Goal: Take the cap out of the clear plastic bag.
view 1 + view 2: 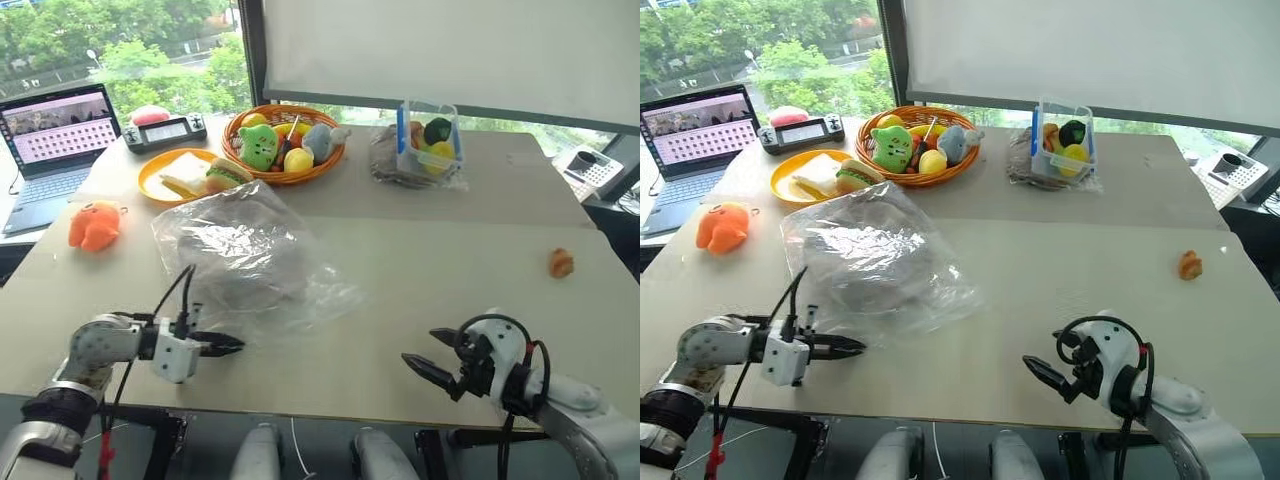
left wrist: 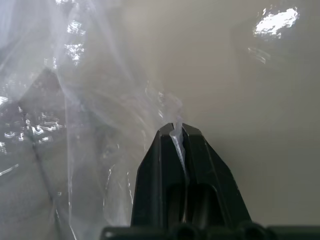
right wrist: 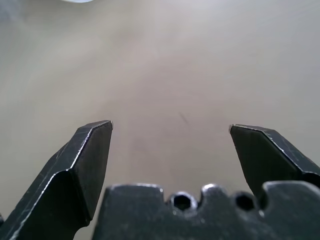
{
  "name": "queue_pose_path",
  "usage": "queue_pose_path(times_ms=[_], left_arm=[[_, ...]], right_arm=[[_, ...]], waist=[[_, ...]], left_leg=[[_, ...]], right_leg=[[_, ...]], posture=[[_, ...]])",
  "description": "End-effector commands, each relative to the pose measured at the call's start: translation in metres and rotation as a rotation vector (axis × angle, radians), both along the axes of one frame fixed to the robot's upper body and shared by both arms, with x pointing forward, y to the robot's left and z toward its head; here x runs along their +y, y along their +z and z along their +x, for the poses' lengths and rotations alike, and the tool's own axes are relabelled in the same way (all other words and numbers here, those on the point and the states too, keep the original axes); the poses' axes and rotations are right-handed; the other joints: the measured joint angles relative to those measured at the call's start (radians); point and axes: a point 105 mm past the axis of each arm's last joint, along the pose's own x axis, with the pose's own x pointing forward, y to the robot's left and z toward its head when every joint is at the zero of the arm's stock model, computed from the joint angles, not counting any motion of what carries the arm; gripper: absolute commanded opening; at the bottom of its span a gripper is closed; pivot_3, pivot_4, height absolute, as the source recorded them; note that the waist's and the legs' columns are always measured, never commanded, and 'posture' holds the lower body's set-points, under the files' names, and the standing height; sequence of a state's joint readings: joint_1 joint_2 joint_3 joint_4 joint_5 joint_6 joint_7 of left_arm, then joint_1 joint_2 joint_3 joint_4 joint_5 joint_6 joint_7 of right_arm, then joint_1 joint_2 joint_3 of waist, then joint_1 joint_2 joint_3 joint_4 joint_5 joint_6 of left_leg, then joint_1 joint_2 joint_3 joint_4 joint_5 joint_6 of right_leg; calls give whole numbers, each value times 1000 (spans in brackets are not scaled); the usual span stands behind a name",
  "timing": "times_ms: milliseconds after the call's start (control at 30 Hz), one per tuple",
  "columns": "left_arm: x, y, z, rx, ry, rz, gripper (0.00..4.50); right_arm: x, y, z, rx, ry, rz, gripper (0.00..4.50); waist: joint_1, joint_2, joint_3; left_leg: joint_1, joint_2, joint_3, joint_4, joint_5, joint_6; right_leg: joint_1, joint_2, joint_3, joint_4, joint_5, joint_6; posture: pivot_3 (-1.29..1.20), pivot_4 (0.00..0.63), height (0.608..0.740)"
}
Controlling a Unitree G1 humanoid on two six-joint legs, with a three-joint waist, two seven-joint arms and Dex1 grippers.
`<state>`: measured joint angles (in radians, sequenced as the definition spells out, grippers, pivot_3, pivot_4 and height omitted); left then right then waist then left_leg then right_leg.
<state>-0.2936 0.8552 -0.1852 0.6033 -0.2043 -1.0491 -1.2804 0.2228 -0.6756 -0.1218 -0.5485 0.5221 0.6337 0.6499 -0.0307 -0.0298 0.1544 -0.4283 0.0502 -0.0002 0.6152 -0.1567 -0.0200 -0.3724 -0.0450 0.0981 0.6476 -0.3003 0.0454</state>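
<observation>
The clear plastic bag [image 1: 245,250] lies crinkled on the left middle of the table. Through its film the cap [image 1: 878,283] shows as a dim grey-beige mound inside. At the bag's near edge, close to the table's front, my left gripper [image 1: 238,344] points right. In the left wrist view its fingertips [image 2: 165,137] are shut, with a thin fold of the bag's film pinched between them. My right gripper [image 1: 420,348] hovers over bare table at the front right, well apart from the bag. Its jaws stand wide open with nothing between them in the right wrist view [image 3: 170,127].
Behind the bag stand an orange basket [image 1: 300,178] of plush fruit, a yellow plate [image 1: 150,172] and a clear blue-handled box [image 1: 430,140]. A laptop [image 1: 50,140] and an orange plush toy [image 1: 95,225] lie at the left. A small orange item [image 1: 561,262] lies at the right.
</observation>
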Motion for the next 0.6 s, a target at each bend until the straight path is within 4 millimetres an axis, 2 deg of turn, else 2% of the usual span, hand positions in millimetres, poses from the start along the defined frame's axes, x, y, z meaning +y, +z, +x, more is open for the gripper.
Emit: queue_pose_path(times_ms=[33,100,133,233,267,367,500,600], left_arm=[[6,3,9,8,75,-53,622],[0,6,9,22,67,-84,1050],[-2,7,8,23,60,-91,1437],[-8,11,5,21,47,-113,2233],[-10,13,3,26,36,-125,2413],[-20,26,-10,51,-6,-171,3387],[-31,42,-28,106,-47,-201,3387],[-45,66,-41,144,-51,-270,3387]], right_arm=[[3,6,5,-45,29,-1,4500],[4,5,7,-45,37,1,4500],[5,4,7,-45,40,2,4500],[5,3,9,-42,46,-1,4500],[4,2,9,-40,47,-1,4500],[3,-1,11,-32,54,-3,4500],[2,-6,14,-22,62,-3,4500],[1,-8,17,-19,72,-2,4500]], waist=[[1,0,0],[3,0,0],[4,0,0],[6,0,0],[7,0,0],[7,0,0],[3,0,0],[-4,0,0]], left_leg=[[0,0,0,0,0,0],[0,0,0,0,0,0],[0,0,0,0,0,0],[-1,0,0,0,0,0],[-1,0,1,0,0,0],[-1,0,1,0,0,0],[-2,1,1,0,0,0],[-1,1,1,0,0,0]], right_leg=[[0,0,0,0,0,1],[0,0,0,1,0,1],[0,0,0,1,0,1],[0,0,0,1,1,0],[0,0,0,1,1,-2],[-1,0,0,0,1,-2],[-1,1,0,1,2,-2],[0,0,0,1,1,-2]], posture=[[0,150,740],[0,150,740],[0,150,740],[0,150,740],[0,150,740],[0,150,740],[0,150,740],[0,150,740]])
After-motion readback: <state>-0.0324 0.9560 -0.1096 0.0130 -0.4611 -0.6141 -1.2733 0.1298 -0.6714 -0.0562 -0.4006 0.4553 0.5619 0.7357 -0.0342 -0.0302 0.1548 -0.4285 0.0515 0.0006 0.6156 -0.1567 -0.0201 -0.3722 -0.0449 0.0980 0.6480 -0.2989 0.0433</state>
